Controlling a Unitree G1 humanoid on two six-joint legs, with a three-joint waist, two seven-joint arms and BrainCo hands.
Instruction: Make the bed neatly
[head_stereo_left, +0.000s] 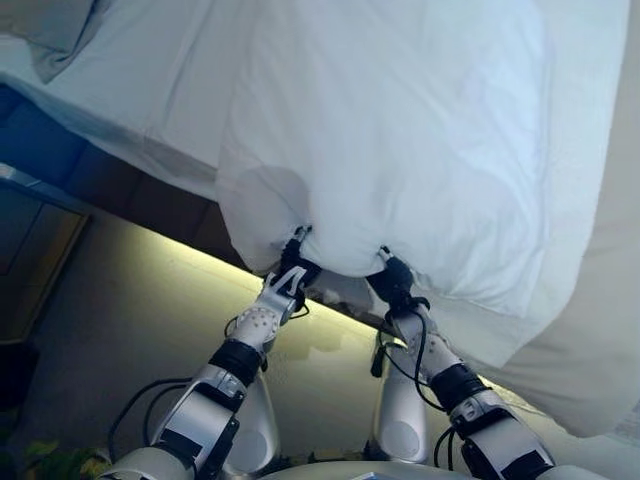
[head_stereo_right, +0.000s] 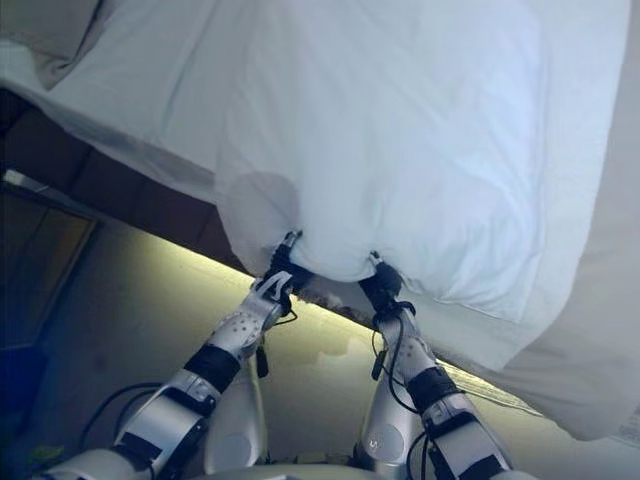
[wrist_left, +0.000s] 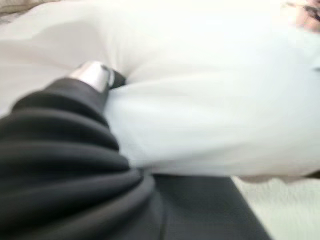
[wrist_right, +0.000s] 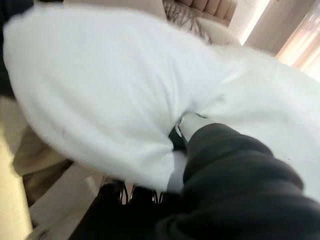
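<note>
While both arms reach up | left hand (head_stereo_left: 287, 281), right hand (head_stereo_left: 394, 282) pinch white duvet (head_stereo_left: 400, 130); fingers buried

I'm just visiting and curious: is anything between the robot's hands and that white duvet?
Nothing visible. The left hand and right hand are both already pressed into the near edge of the white duvet, their fingers buried in its fabric.

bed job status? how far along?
Early to midway. Done: little that shows; the sheet on the bed still lies rumpled toward the far corner. In hand: both the left hand and the right hand pinch the near edge of a white duvet, which hangs over the bed's edge. Left: set the duvet in place and smooth the bedding.
</note>
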